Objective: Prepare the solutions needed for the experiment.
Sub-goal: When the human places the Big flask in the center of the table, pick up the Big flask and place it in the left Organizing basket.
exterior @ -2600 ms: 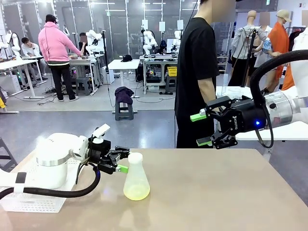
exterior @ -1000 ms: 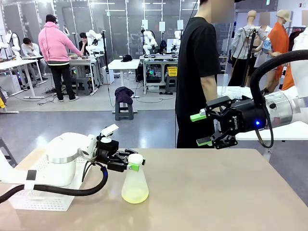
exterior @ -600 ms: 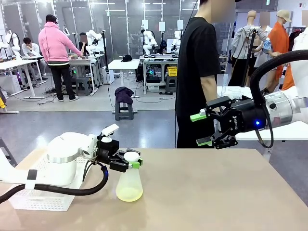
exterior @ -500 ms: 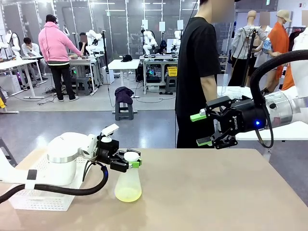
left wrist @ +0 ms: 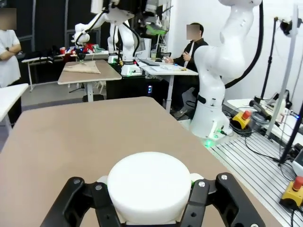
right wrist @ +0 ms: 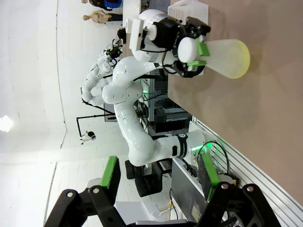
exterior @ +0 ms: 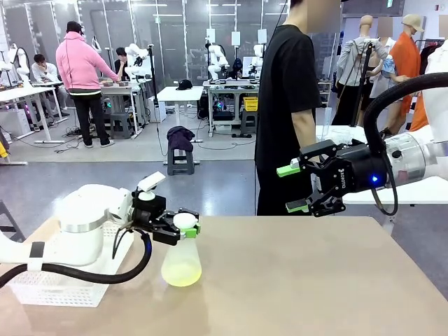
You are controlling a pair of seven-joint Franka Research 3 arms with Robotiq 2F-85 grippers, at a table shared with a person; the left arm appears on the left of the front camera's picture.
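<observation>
Front view: the left gripper (exterior: 183, 229) is clamped shut on the neck of the conical flask (exterior: 181, 260), just under its white cap. The flask stands upright, or hangs just clear of the surface, near the bench's left edge, beside the white basket (exterior: 52, 285) at the left corner; whether its base touches the bench (exterior: 315, 280) cannot be told. The solutions (exterior: 179, 278) show as a thin pale yellow-green layer in the wide base, so the vessel is mostly empty and probably light. What the basket holds cannot be made out. The right gripper (exterior: 297, 187) hangs above the bench's far right side, jaws spread wide, holding nothing, with a person in black standing behind it.

Left wrist view: the black fingers (left wrist: 85, 198) close on either side of the white cap (left wrist: 147, 184), which hides the neck below.

Right wrist view: the right gripper (right wrist: 161, 177) has its green-padded fingers standing wide apart and empty; farther off, the left gripper (right wrist: 191, 45) pinches the flask (right wrist: 227, 57) at the neck.

The frosted wall looks smooth and likely slippery, possibly breakable. The narrow neck under the cap seems the safest hold, since the cap's rim would stop it sliding down. Keeping it upright should stop the liquid sloshing.
</observation>
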